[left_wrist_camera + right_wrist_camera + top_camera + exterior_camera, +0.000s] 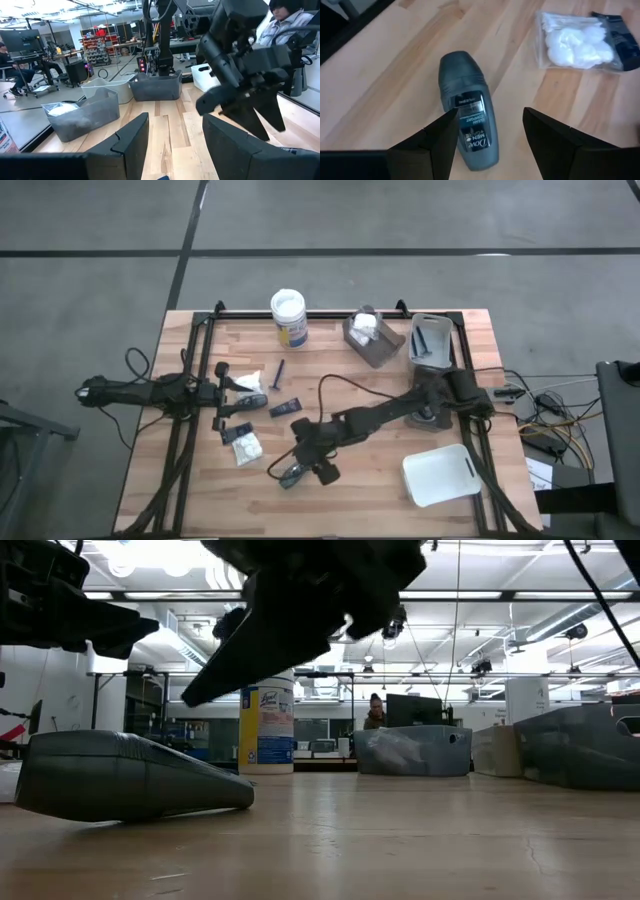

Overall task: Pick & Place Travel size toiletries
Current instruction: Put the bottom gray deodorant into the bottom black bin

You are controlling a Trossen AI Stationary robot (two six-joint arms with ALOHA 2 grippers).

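Dove roll-on (466, 117), right gripper (490, 132) open above

Just beyond my right gripper (487, 135), whose fingers are matt black, lies a dark grey oval bottle (466, 108) with white lettering on its label. Further ahead of the same gripper is a clear packet (575, 41) of white cotton items, with a black sachet (620, 30) at its far edge. My left gripper (172, 140) is likewise black. The table (350, 500) is light wood in narrow planks, framed in black. Ahead of my left gripper stand two grey trays (85, 115) and a white tray (207, 75). The tall jar (288, 317) has a white lid and a blue-yellow label.
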